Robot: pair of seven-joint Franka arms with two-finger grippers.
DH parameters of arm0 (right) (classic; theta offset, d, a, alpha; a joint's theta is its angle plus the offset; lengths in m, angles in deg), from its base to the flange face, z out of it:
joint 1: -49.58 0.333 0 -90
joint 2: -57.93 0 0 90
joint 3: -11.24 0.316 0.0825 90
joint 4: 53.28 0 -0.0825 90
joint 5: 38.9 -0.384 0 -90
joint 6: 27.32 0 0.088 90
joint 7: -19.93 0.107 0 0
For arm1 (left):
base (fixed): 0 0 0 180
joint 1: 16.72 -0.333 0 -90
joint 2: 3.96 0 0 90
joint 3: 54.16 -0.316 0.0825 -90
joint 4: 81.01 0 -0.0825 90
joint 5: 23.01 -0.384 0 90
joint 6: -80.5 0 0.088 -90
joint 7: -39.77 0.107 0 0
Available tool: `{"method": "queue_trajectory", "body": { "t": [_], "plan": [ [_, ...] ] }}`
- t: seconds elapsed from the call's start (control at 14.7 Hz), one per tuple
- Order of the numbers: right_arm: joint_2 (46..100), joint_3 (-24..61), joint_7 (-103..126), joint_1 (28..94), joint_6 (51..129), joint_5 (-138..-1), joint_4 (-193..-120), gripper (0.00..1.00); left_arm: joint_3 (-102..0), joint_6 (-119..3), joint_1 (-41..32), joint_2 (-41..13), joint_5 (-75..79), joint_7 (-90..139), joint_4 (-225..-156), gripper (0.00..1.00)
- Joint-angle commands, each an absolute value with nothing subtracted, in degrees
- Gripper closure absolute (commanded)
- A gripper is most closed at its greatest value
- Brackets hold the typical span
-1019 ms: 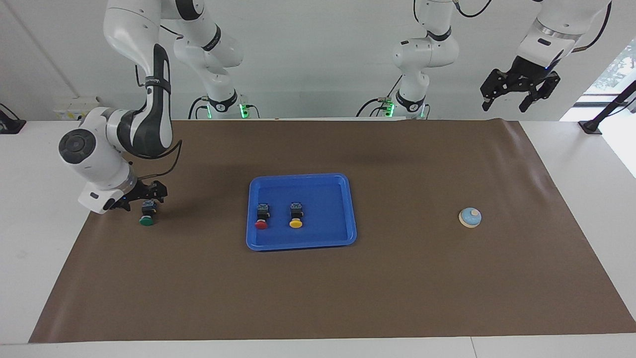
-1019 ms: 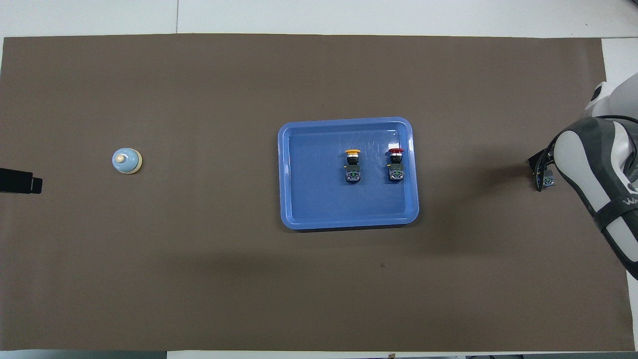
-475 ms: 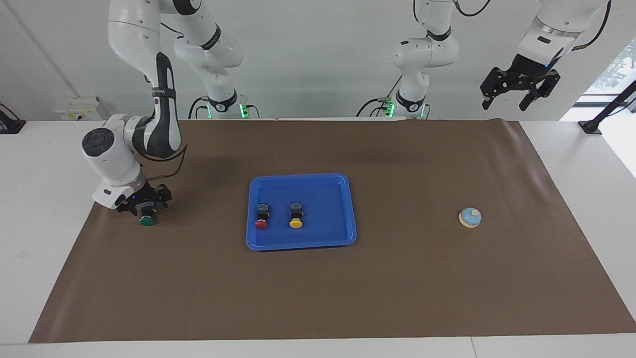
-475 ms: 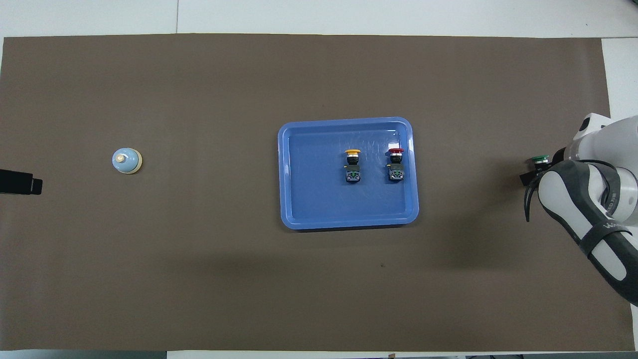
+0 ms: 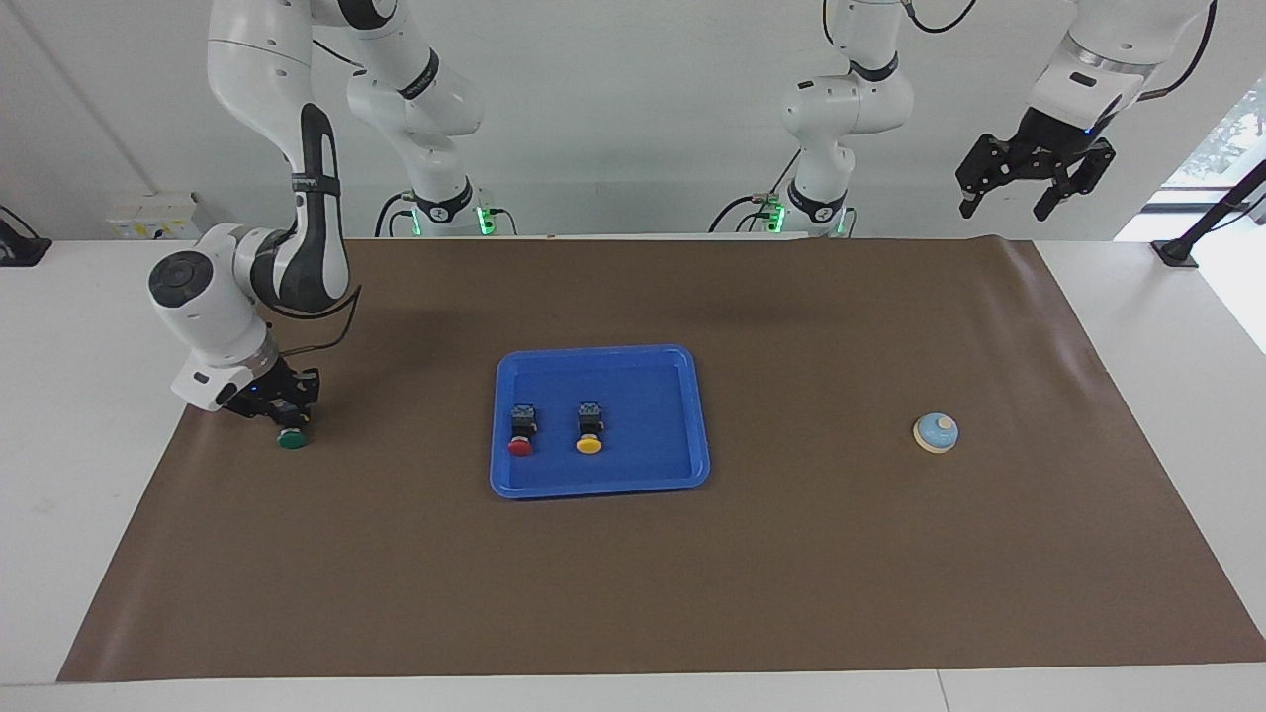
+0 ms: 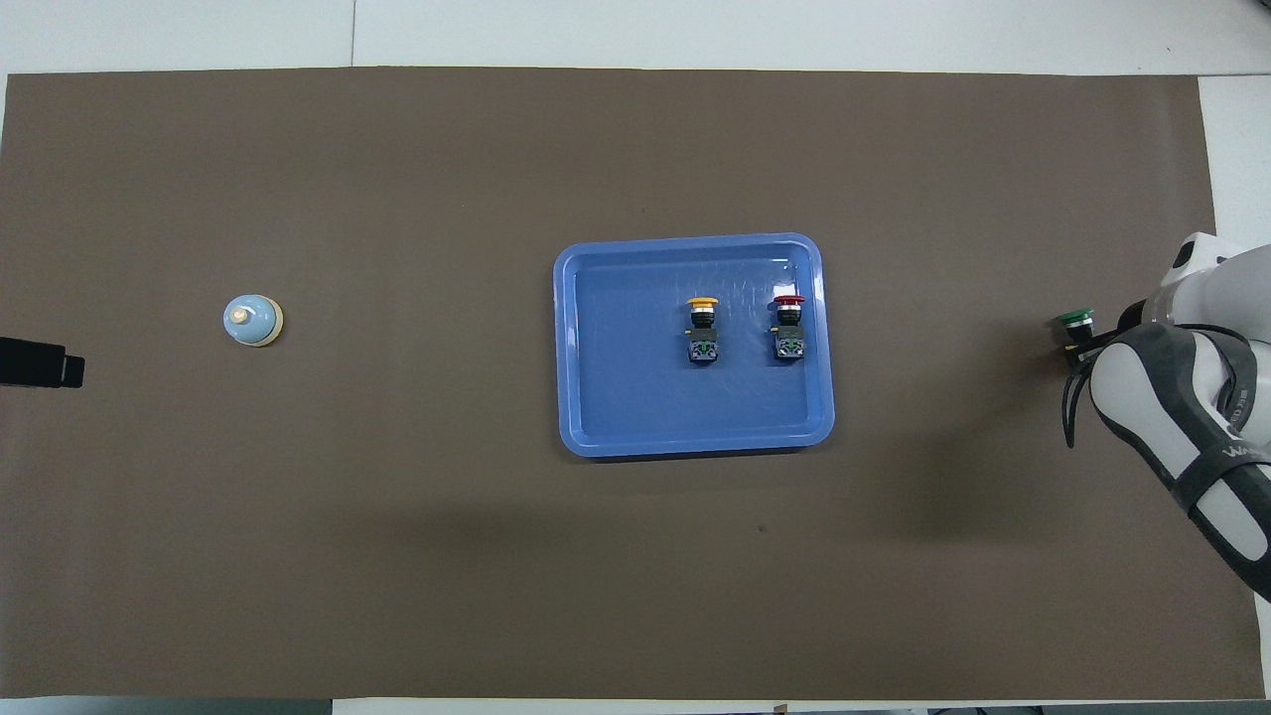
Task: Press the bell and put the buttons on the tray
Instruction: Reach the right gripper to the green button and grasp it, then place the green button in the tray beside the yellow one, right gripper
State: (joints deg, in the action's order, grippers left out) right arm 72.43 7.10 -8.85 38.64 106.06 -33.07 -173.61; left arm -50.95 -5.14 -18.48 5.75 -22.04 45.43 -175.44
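Note:
The blue tray [image 5: 599, 350] lies mid-table, also in the overhead view [image 6: 695, 239]. The red button [image 5: 521, 430] [image 6: 789, 328] and the yellow button [image 5: 589, 428] [image 6: 703, 328] lie in it side by side. The green button [image 5: 291, 441] [image 6: 1074, 320] lies on the mat toward the right arm's end. My right gripper [image 5: 285, 407] is down at the green button's black body; only the green cap shows clearly. The bell [image 5: 936, 432] [image 6: 252, 321] stands on the mat toward the left arm's end. My left gripper [image 5: 1019, 198] waits open, high above that end.
A brown mat [image 5: 791, 574] covers most of the white table. A black stand [image 5: 1177, 252] sits at the table corner by the left arm. The right arm's elbow [image 5: 188, 287] hangs over the mat's edge near the green button.
My right gripper has turned and settled lower onto the green button's body, hiding it. The green button stays on the mat. The left gripper has not moved.

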Motion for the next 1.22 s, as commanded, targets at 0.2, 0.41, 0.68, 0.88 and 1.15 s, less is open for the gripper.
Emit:
{"method": "queue_trajectory", "body": {
  "t": [0.2, 0.41, 0.68, 0.88, 1.15],
  "plan": [
    [70.8, 8.8, -4.2, 45.7, 92.9, -33.0, -164.7, 1.00, -51.3, -4.7, -17.9, 6.1, -23.4, 45.7, -175.8, 0.00],
    [71.5, 8.9, 12.5, 57.6, 86.0, -35.6, -158.8, 1.00, -51.3, -4.7, -17.9, 6.1, -23.4, 45.7, -175.8, 0.00],
    [75.9, 8.8, 32.6, 72.8, 87.9, -47.9, -152.4, 1.00, -51.3, -4.7, -17.9, 6.1, -23.4, 45.7, -175.8, 0.00],
    [82.5, 8.7, 45.1, 82.3, 93.1, -47.5, -147.7, 1.00, -51.3, -4.7, -17.9, 6.1, -23.4, 45.7, -175.8, 0.00],
    [85.6, 8.8, 49.3, 87.1, 102.4, -47.1, -149.9, 1.00, -51.3, -4.7, -17.9, 6.1, -23.4, 45.7, -175.8, 0.00]
  ]
}}
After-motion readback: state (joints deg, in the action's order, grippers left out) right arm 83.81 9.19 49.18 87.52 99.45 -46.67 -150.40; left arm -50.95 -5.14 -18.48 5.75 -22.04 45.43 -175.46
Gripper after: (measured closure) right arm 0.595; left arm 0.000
